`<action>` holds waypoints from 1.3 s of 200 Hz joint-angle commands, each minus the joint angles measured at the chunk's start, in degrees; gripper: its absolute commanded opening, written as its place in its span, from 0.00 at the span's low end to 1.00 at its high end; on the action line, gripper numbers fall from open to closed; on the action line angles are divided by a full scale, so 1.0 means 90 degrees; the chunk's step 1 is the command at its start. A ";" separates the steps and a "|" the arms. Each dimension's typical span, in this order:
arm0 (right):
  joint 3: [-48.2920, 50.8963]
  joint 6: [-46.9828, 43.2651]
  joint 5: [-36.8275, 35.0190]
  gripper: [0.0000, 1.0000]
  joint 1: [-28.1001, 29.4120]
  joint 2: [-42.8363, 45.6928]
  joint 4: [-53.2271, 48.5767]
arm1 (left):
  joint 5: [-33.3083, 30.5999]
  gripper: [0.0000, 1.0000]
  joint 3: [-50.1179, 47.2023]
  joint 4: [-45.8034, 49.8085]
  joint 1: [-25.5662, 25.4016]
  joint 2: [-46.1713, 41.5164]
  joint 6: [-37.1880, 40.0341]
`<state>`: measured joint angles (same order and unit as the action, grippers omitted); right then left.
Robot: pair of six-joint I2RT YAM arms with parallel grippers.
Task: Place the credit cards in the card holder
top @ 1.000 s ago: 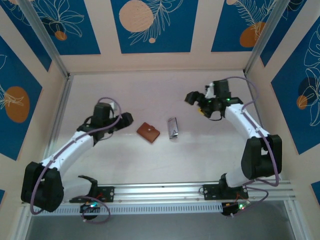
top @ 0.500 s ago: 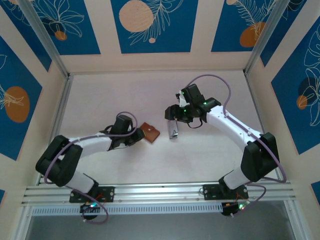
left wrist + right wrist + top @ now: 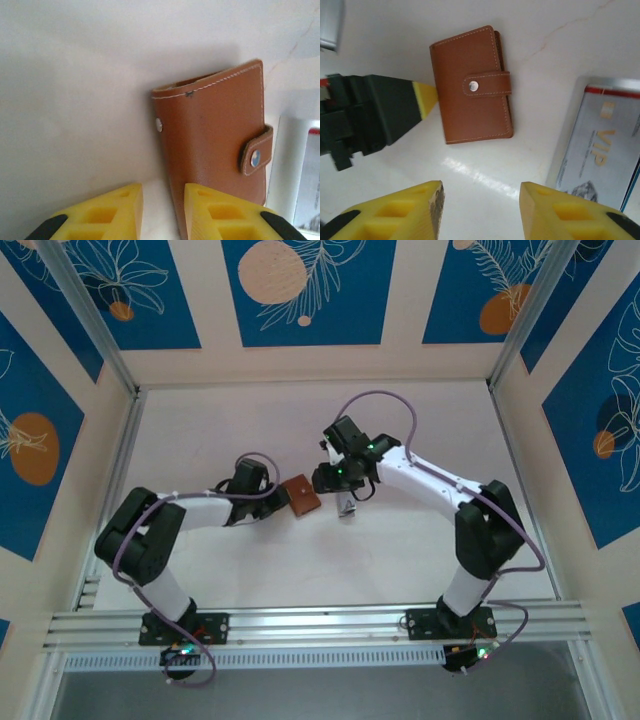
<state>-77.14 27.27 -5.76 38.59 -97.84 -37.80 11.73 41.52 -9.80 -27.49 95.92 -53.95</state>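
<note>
Brown leather marks the card holder (image 3: 301, 496), which lies flat on the table (image 3: 200, 430) between my two tools. My left gripper (image 3: 277, 504) is at one edge of it and my right gripper (image 3: 326, 480) hangs over the other. The credit cards (image 3: 346, 506) lie just beside the right tool, on bare table.

From the left wrist, my yellow fingers (image 3: 107, 215) stand narrowly apart with only table in the gap, so nothing is clasped. The holder sits just ahead and to the right. Its near corner runs in under the right-hand finger, but I cannot tell whether they touch.

From the right wrist, my jaws are about half open and empty. The holder lies ahead and a little left, with its strap snapped over the button (image 3: 473, 86). The left tool's yellow tip meets its left edge. The silvery VIP card tops a stack ahead to the right, apart from the holder.

I judge nothing done yet. The snap has to be undone and the flap opened, then the cards lifted and slid in.
</note>
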 commanded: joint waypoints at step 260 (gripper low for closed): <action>-0.2399 -0.0333 -0.0362 0.39 0.0428 -0.2858 -0.0729 | 0.0132 0.00 0.1302 0.0654 0.0339 0.1178 0.0380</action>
<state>-96.64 24.36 -8.67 41.91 -122.10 -43.16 14.52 55.46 -4.71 -25.02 105.30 -50.65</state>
